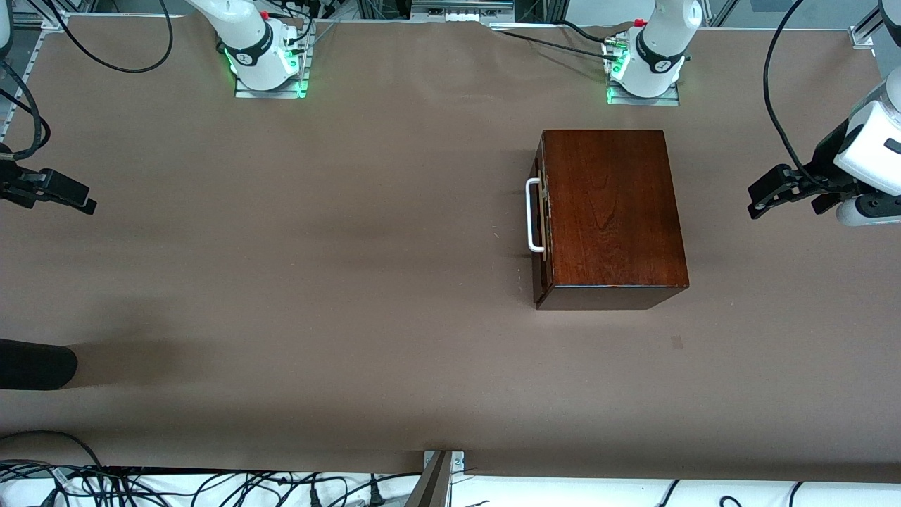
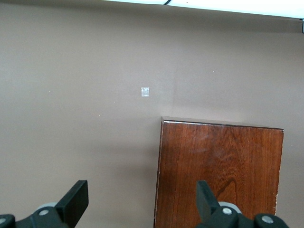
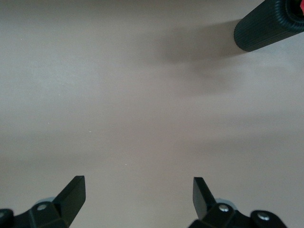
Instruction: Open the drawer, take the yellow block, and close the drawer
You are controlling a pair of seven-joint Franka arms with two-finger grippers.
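Brown table (image 1: 281,282) holds the shut drawer (image 1: 542,215), well apart from both open tools (image 1: 764,197) (image 1: 67,193).

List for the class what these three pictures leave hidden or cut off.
- Yellow block: in no view; the drawer is shut in its box.
- Drawer front: front view shows only an edge-on sliver with the handle.
- Box: cut off by the left wrist view's lower edge.
- Dark cylinder: cut by the front view's edge.
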